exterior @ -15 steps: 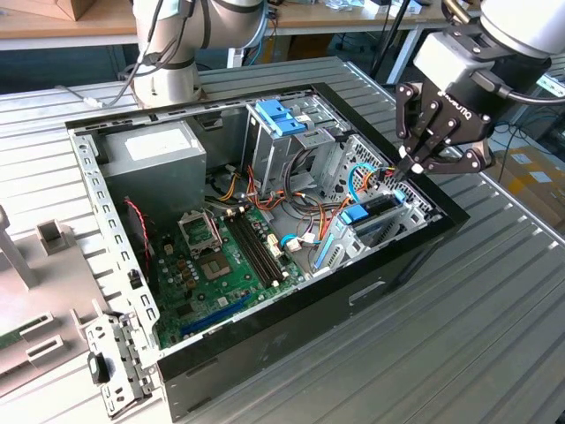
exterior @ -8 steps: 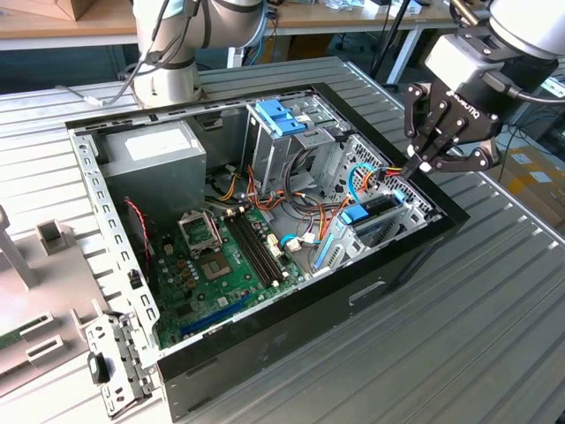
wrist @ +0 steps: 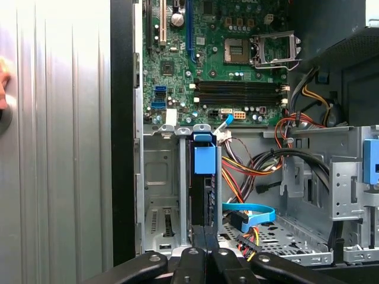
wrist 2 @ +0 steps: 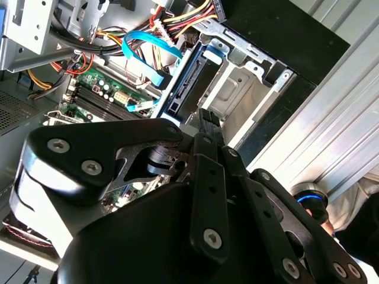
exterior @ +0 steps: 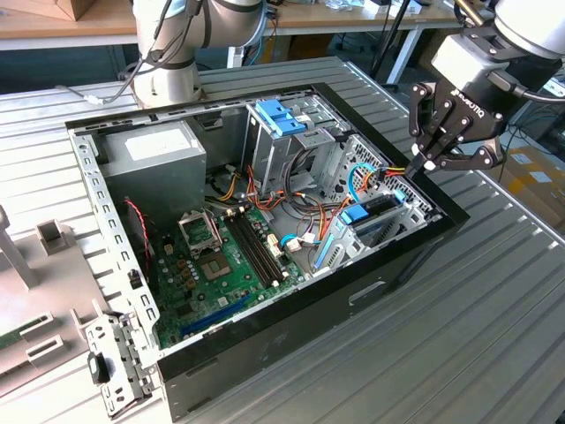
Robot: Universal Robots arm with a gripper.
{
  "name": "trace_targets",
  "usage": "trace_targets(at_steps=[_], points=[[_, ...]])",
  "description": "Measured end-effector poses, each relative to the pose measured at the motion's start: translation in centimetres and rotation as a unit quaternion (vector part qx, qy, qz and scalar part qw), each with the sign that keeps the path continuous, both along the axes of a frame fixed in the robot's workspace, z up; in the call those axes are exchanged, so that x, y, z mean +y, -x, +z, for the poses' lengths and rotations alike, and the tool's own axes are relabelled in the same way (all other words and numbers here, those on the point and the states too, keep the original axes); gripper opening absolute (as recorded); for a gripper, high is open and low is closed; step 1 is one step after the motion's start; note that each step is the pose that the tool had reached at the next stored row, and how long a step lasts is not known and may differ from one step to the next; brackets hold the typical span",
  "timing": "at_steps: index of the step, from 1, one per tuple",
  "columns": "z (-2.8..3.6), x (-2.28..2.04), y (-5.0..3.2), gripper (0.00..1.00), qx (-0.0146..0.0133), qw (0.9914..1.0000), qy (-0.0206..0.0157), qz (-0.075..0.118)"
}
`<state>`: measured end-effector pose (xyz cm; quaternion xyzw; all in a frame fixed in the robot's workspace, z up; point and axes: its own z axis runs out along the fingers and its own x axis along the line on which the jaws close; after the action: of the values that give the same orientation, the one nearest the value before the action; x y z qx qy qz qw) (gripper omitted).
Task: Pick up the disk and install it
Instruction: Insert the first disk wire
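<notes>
The disk [wrist: 202,198] sits largely hidden beneath the closed end effector [wrist: 204,236].

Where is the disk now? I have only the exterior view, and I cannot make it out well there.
Observer: In the first wrist view the disk stands on edge in a slot of the drive bay, with its blue tab toward the motherboard.
Operator: Does the gripper hold it?
Observer: No. In that view the gripper is shut, in line with the disk's edge. I cannot tell whether it touches the disk.
Operator: What lies beside the disk?
Observer: A blue cable, on the side away from the case wall.
</notes>
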<state>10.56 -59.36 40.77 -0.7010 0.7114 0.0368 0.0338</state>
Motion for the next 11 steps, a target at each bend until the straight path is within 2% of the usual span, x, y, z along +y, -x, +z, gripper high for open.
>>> trace_targets(at_steps=[11], points=[[-0.06, 0.00, -0.01, 0.11, 0.0000, 1.00000, 0.0000, 0.001]])
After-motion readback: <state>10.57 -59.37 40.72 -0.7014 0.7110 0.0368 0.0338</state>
